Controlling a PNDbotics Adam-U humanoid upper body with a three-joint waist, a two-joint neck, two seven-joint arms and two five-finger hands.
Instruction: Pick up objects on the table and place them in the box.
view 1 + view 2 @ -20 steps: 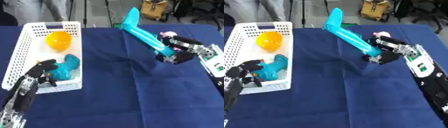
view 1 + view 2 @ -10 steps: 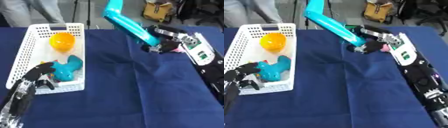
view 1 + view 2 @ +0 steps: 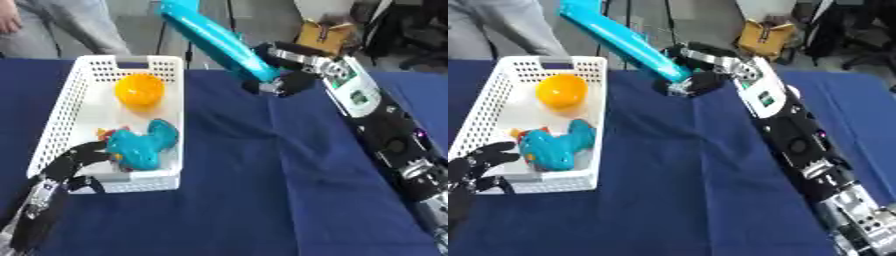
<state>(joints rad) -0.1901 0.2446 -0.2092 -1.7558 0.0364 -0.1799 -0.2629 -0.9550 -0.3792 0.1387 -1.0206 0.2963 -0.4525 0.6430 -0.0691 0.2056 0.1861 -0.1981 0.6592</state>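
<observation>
Your right robot hand (image 3: pixel 284 82) has its fingers curled round the lower end of a long turquoise plastic bar (image 3: pixel 214 40), holding it tilted up and to the left in the air above the blue-clothed worktop (image 3: pixel 262 190), just right of the white perforated plastic box (image 3: pixel 57 130). That box holds an orange bowl (image 3: pixel 140 90) at its far end and a turquoise toy animal (image 3: pixel 140 147) nearer you. Your left robot hand (image 3: pixel 74 162) rests at the box's near left corner, fingers open and holding nothing.
</observation>
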